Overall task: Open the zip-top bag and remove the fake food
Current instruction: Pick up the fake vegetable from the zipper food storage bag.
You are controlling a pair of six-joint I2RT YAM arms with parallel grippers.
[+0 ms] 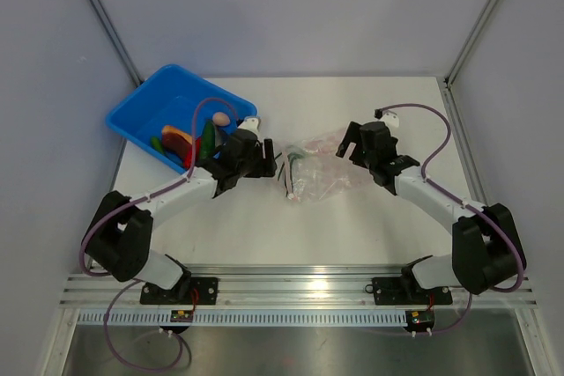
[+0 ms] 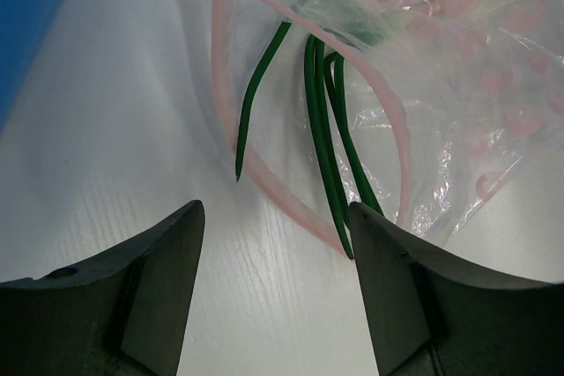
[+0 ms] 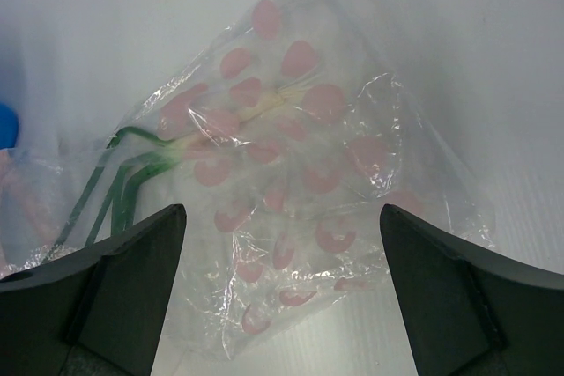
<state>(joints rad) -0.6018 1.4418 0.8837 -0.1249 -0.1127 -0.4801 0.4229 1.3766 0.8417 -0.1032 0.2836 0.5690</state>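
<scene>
Soft, even light is falling from overhead in the top view, leaving the white worktop (image 1: 352, 217) bright and casting only faint shadows beneath the arms. A hot glare is flaring on the aluminium rail (image 1: 317, 284). In the left wrist view the worktop is bleaching to near white, and the left end effector (image 2: 275, 209) is sitting dark and slightly soft. The right wrist view is looking hazy and washed out, with the zip-top bag (image 3: 300, 173) catching small highlights along its crinkles and the frame's left edge blurring.
</scene>
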